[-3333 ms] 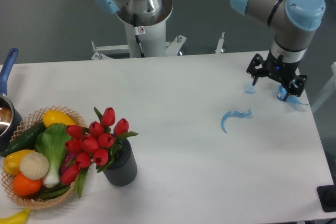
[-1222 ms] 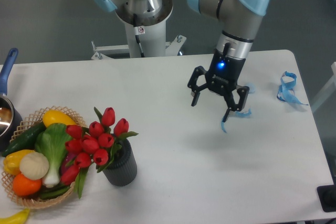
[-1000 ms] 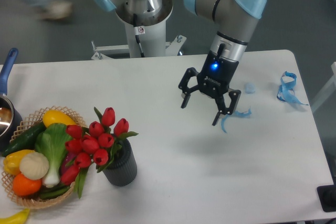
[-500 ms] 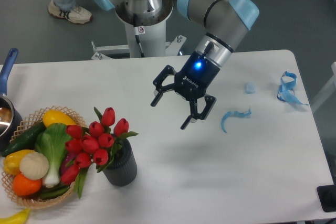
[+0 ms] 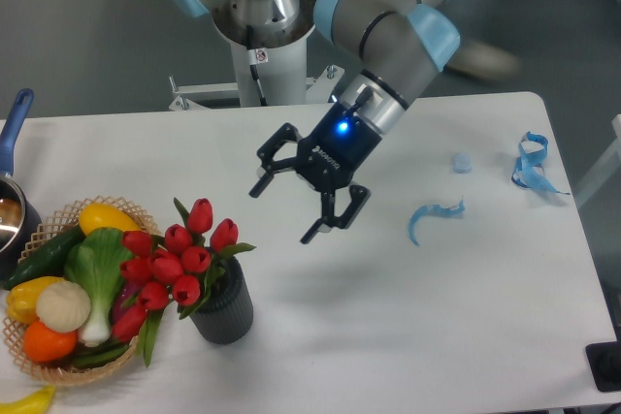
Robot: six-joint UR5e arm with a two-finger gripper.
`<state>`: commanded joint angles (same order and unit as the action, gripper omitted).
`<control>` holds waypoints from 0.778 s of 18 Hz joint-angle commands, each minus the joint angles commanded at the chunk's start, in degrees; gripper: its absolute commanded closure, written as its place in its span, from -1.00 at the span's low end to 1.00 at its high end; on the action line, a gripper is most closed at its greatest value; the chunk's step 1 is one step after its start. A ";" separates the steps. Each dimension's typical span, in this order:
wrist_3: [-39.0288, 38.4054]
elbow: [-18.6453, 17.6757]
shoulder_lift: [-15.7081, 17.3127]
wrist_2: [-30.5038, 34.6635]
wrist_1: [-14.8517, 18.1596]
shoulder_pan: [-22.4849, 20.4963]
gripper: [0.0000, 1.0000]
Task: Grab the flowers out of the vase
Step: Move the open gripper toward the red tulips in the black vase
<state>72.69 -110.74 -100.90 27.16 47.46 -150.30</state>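
Red tulip buds on green stems and leaves, the flowers [image 5: 178, 264], stand in a short dark grey ribbed cylindrical vase [image 5: 224, 304] in the lower left of the frame, on the white table [image 5: 408, 327]. The bunch leans toward the left of the picture, its lowest buds and leaves hanging over the rim of a round wicker basket [image 5: 60, 367] that sits just beside the vase. In the basket lie a yellow pepper, a green cucumber, a leafy green bok choy, a pale round onion, an orange and another yellow piece at its left edge; a further yellow vegetable pokes in at the bottom left corner.

At the centre of the frame the black two-finger gripper [image 5: 283, 211] hangs above the table, tilted toward the lower left, with a blue light glowing on its wrist. Its jaws are spread wide and hold nothing. It sits up and to the right of the flowers, near them but apart, touching neither buds nor vase. The grey arm with pale blue joint caps runs from it to the upper middle of the frame.

At the far left edge a metal pot with a blue handle [image 5: 14, 126] is partly cut off. On the right side of the table lie a curved blue strip [image 5: 431, 215], a small pale blue lump [image 5: 463, 162] and a looped blue ribbon [image 5: 532, 162].
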 joint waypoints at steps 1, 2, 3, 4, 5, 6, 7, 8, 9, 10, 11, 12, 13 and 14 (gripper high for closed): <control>0.17 0.09 -0.70 0.00 -0.17 0.87 -1.00; 0.18 0.44 -1.40 -0.09 -0.18 1.75 -1.00; 0.18 0.79 -2.19 -0.09 -0.18 2.81 -1.00; 0.18 0.88 -2.81 -0.09 -0.18 3.43 -1.00; 0.18 1.05 -3.25 -0.17 -0.26 3.61 -1.00; 0.18 1.49 -3.95 -0.35 -0.26 3.78 -1.00; 0.35 1.67 -4.30 -0.35 -0.26 4.04 -1.00; 0.35 1.84 -4.83 -0.35 -0.26 4.13 -1.00; 0.35 2.02 -5.01 -0.44 -0.26 4.14 -1.00; 0.35 2.37 -5.19 -0.61 -0.26 4.31 -1.00; 0.35 2.72 -5.45 -0.70 -0.26 4.57 -1.00; 0.35 2.90 -5.89 -0.79 -0.26 4.66 -1.00; 0.35 3.25 -6.41 -1.57 -0.26 4.75 -1.00; 0.35 3.60 -7.03 -2.54 -0.44 4.92 -1.00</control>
<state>73.04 -107.14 -107.92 24.62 47.02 -145.37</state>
